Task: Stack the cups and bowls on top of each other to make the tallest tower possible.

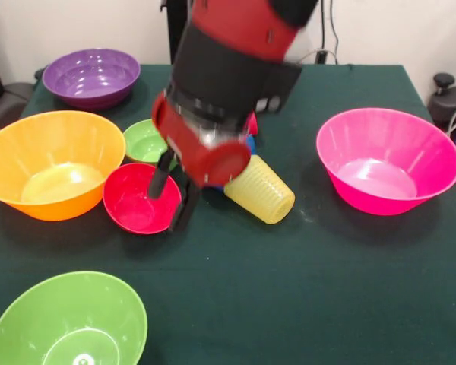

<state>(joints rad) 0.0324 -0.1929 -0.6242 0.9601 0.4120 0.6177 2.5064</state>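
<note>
The claw (169,192) hangs spread over the small red bowl's (140,199) right rim (yellow cup (261,190) toppled just right), so I'd straddle that rim squarely before pinching.
</note>
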